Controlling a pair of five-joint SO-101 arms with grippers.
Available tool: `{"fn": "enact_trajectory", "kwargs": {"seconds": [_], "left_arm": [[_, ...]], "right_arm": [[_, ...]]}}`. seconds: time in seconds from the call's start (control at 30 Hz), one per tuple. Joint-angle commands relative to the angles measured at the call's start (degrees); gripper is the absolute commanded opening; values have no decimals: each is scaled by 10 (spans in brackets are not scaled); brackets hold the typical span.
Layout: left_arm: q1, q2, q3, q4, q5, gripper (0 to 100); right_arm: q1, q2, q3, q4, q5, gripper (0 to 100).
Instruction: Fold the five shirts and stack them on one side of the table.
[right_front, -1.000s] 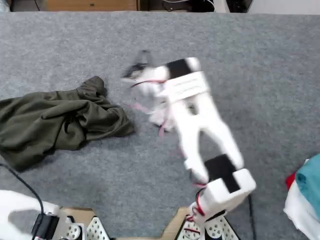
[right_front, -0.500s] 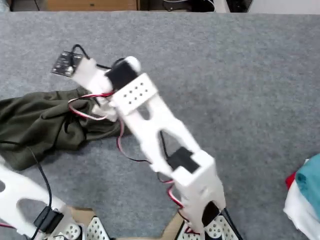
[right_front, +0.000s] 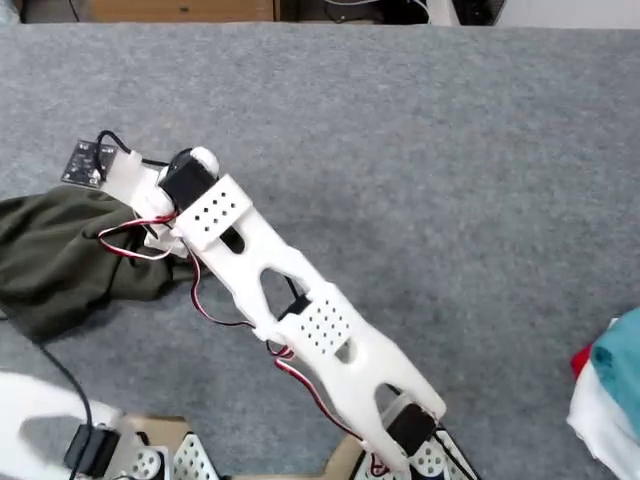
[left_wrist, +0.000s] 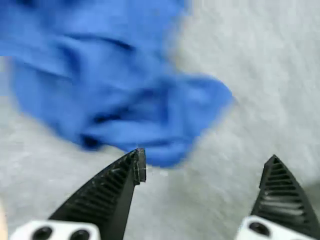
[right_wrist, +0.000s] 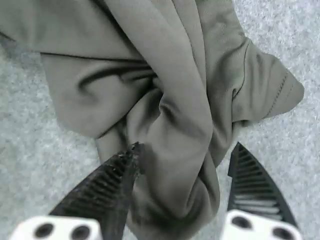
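Note:
A crumpled olive shirt (right_front: 55, 260) lies at the table's left side. The right arm stretches diagonally across the table to it, and its wrist sits over the shirt's right end. In the right wrist view my right gripper (right_wrist: 188, 150) is open, its black fingers straddling a thick fold of the olive shirt (right_wrist: 165, 85). In the left wrist view my left gripper (left_wrist: 207, 157) is open just above the grey cloth, with a bunched blue shirt (left_wrist: 115, 100) lying beyond its fingertips (left_wrist: 136, 162).
A pile of teal, red and white shirts (right_front: 610, 390) sits at the right edge. Grey felt table (right_front: 450, 150) stretches wide across the back and centre. The left arm's white link (right_front: 40, 405) shows at the bottom left corner, beside the arm bases.
The right arm has swung from the table's centre leftwards and now sits over the olive shirt's right end. The left arm's link at the bottom left has shifted.

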Motion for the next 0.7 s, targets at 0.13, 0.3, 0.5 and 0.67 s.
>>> {"fn": "enact_trajectory", "kwargs": {"seconds": [0.13, 0.3, 0.5, 0.67], "left_arm": [[-75, -9, -4, -22, 2, 360], [-76, 102, 33, -161, 3, 360], [-60, 233, 33, -297, 2, 359], [-61, 248, 33, -325, 1, 241]], "right_arm": [[4, 51, -45, 1, -5, 282], [7, 64, -44, 1, -5, 282], [36, 64, -43, 4, -5, 282], [60, 61, -44, 5, -5, 281]]}}
